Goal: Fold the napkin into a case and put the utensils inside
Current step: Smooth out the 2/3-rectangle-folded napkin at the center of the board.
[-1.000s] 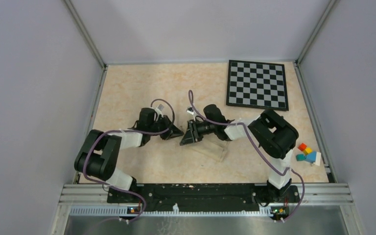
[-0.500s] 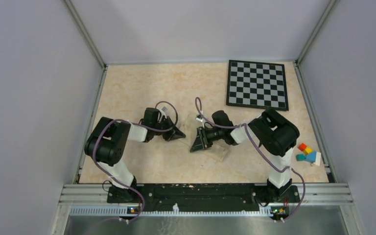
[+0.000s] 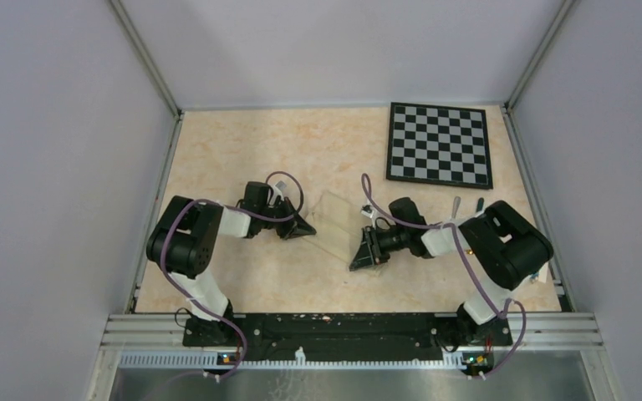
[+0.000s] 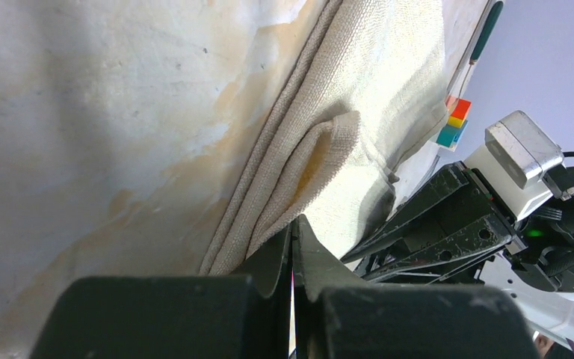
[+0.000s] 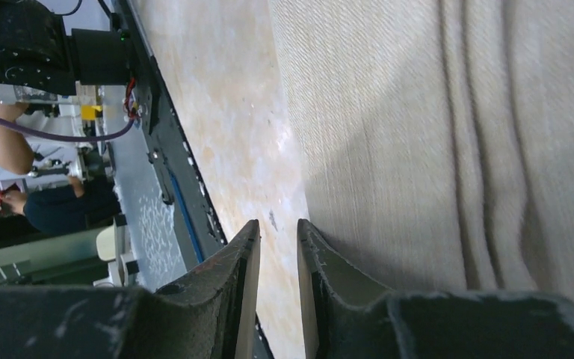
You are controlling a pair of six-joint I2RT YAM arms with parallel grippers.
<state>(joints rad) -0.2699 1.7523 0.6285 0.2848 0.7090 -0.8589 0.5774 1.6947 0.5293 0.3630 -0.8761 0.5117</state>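
Observation:
The beige napkin [image 3: 335, 220] lies folded in layers on the table between my two grippers. It also shows in the left wrist view [image 4: 351, 127] and the right wrist view [image 5: 433, 134]. My left gripper [image 3: 308, 228] is shut, its tips [image 4: 294, 219] against the napkin's left edge; no cloth shows between the fingers. My right gripper [image 3: 362, 253] is open a little and empty [image 5: 276, 224], one fingertip at the napkin's near-right edge. Two slim utensils [image 3: 456, 205] lie by my right arm. A dark-handled one [image 4: 484, 30] shows beyond the napkin.
The checkered board [image 3: 440, 144] lies at the back right. Small coloured blocks [image 4: 454, 121] sit at the right edge, mostly hidden behind my right arm in the top view. The black rail [image 3: 326, 327] runs along the near edge.
My right arm has pulled back to the right and nearer, across the napkin, uncovering the cloth and the utensils. My left gripper lowered slightly, then stayed still.

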